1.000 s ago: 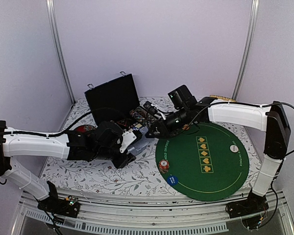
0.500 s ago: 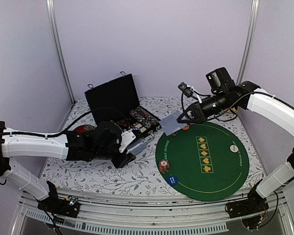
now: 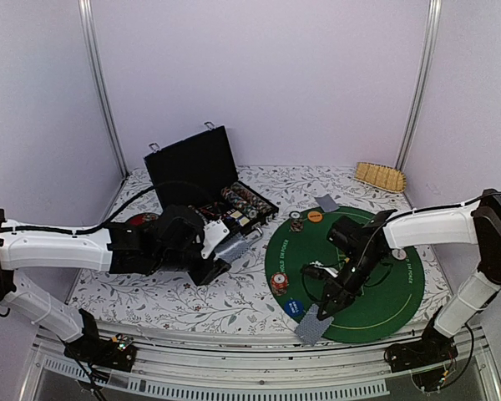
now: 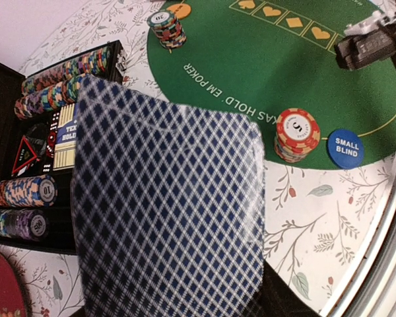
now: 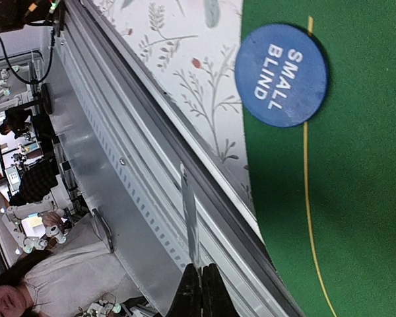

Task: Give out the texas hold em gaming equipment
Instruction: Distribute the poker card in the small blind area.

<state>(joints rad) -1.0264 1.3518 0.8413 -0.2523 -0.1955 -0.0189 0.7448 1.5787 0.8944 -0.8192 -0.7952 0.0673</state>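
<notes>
My left gripper (image 3: 219,253) grips a stack of grey-blue-backed cards (image 4: 165,211) and holds it above the table left of the green mat; the cards hide its fingers in the left wrist view. My right gripper (image 3: 321,311) is shut on a single card (image 3: 311,327), seen edge-on in the right wrist view (image 5: 189,221), over the mat's near edge. A striped chip stack (image 3: 280,284) and the blue small-blind disc (image 3: 294,307) sit on the mat's near left. Another chip stack (image 3: 296,224) and an orange disc (image 3: 315,215) sit at its far left. A white disc (image 3: 398,254) lies at its right.
The round green poker mat (image 3: 359,276) covers the right half of the table. The open black case (image 3: 192,171) with rows of chips (image 3: 246,200) stands at the back left. A dark-red dish (image 3: 140,220) is behind my left arm. One card (image 3: 326,203) lies beyond the mat; a wicker mat (image 3: 380,175) lies far right.
My right arm has swung from the cards in my left gripper, over the mat's far edge, down to its near edge with a card in its jaws. My left gripper has stayed in place with the cards.
</notes>
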